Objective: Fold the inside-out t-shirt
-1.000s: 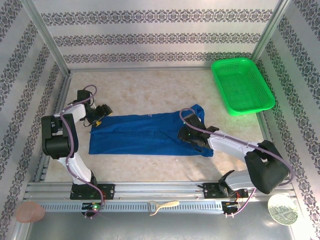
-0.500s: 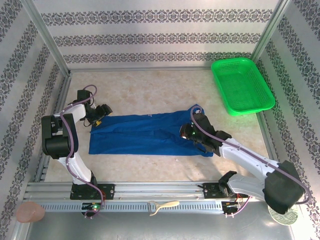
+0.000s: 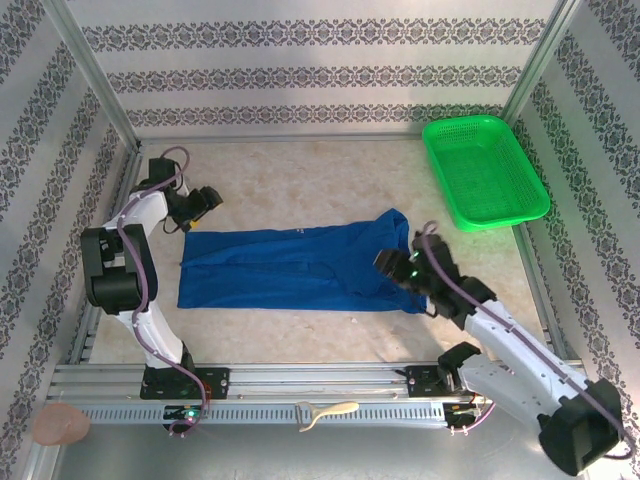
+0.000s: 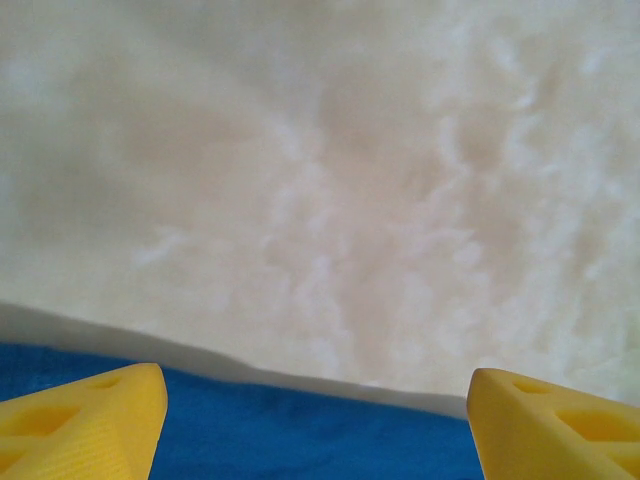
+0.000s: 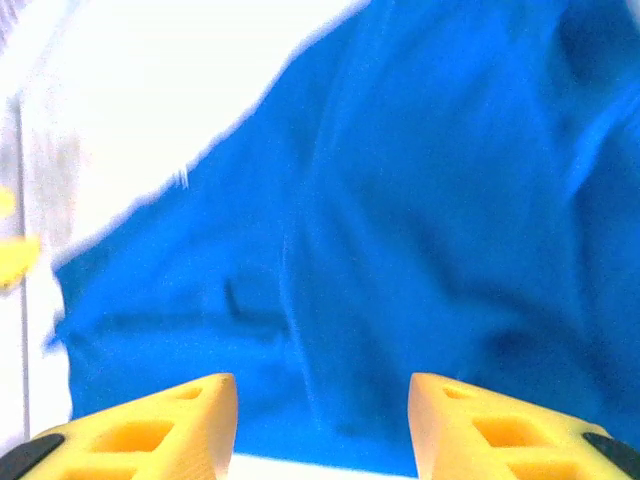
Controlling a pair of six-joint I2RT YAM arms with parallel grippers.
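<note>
Beige worktop (image 3: pixel 300 170) carries the flattened inside-out t-shirt (image 3: pixel 290 268). Left claw (image 3: pixel 205 198) gapes empty beside its far left corner; right claw (image 3: pixel 388 263), partly open, grips nothing above its right end.

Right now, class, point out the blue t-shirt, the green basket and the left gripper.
blue t-shirt (image 3: pixel 290 268), top view, middle of the spread cloth.
green basket (image 3: pixel 485 172), top view, bare mesh floor.
left gripper (image 3: pixel 210 197), top view, midway between its open fingertips.
</note>
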